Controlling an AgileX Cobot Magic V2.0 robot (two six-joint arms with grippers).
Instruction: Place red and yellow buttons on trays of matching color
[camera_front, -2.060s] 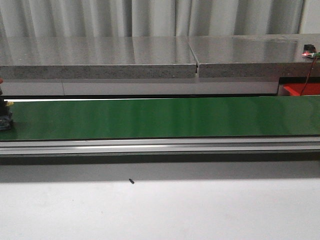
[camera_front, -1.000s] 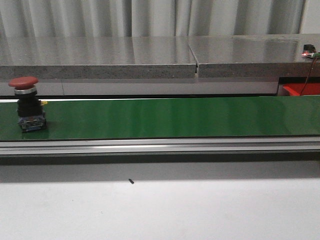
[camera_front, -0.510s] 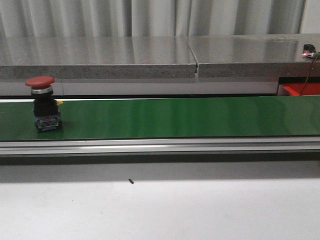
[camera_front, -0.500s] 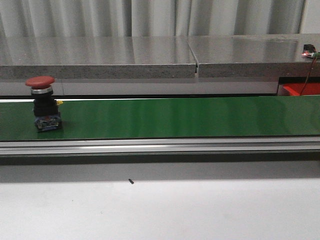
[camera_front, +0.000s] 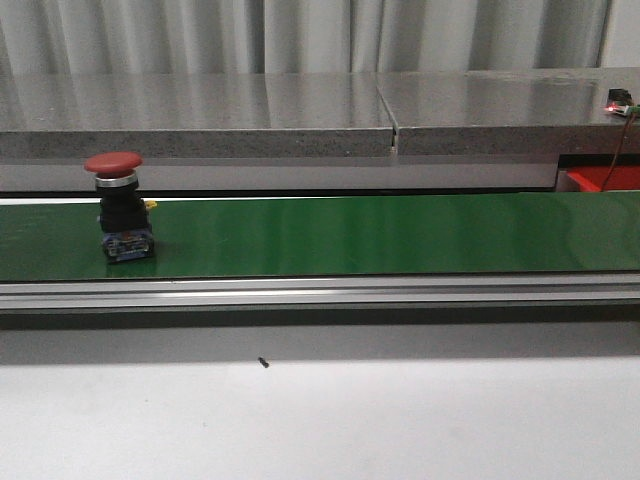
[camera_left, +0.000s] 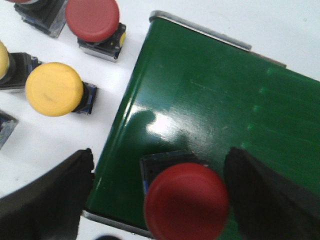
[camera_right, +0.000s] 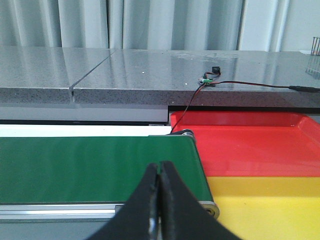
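Left gripper has its jaws spread wide, holding nothing, with a red button upright on the green belt near its left end. Right gripper jaws are pressed together, empty, near the red tray and yellow tray. Belt's bare rightward.

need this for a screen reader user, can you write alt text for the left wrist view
A red mushroom-head push button stands on the green conveyor belt between the open left gripper's fingers. Beside the belt, on the white table, sit a yellow button and another red button, with more buttons cut off at the frame edge.
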